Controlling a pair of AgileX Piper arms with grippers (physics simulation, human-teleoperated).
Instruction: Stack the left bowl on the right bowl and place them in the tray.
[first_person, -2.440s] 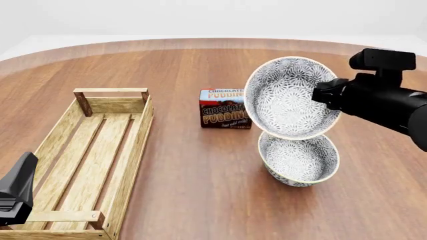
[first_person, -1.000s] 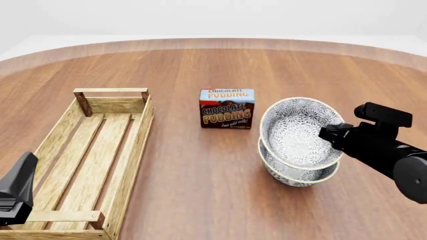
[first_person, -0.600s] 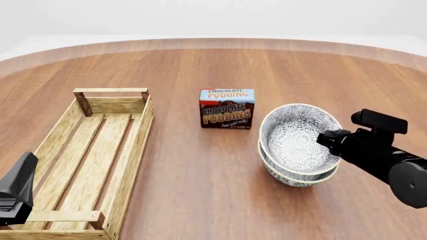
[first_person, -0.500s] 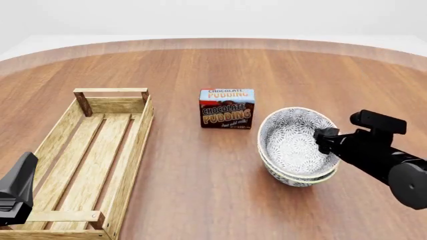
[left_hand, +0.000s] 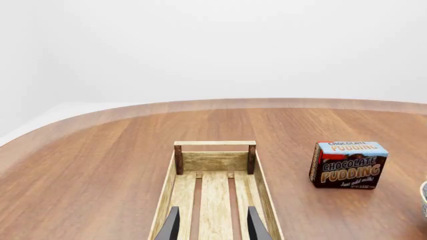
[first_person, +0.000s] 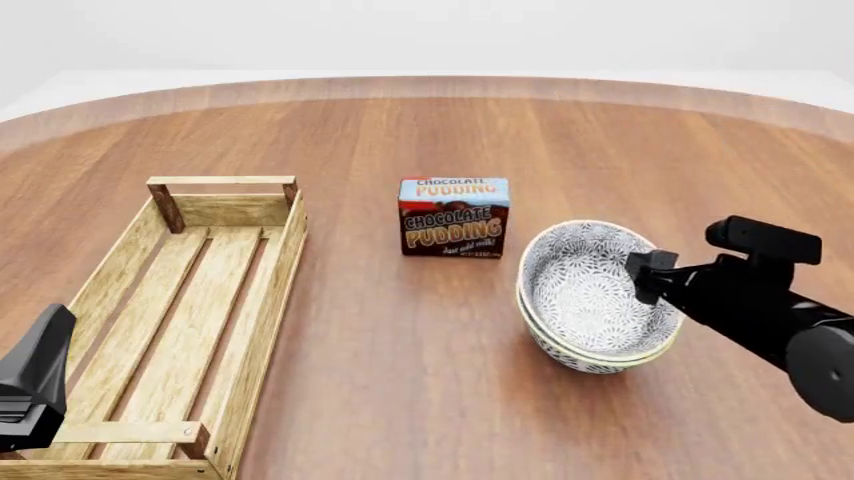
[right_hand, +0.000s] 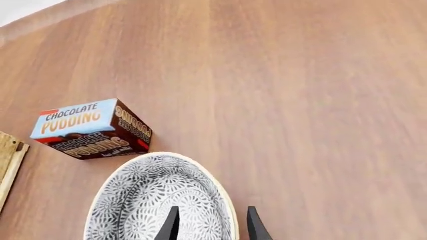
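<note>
Two grey-patterned bowls are stacked on the table at the right. The upper bowl nests in the lower bowl, of which only the outer wall shows. My right gripper is open, its fingers straddling the upper bowl's right rim with a gap on each side. The light-wood tray lies at the left with nothing in it. My left gripper hovers open over the tray's near end.
A chocolate pudding box stands between the tray and the bowls, just behind the bowls' left side. Bare wooden tabletop lies between the tray's right wall and the stacked bowls.
The upper bowl came down from above, tilted in my right gripper, and has settled nested in the lower bowl. The right gripper stayed at its rim. The left arm has not moved.
</note>
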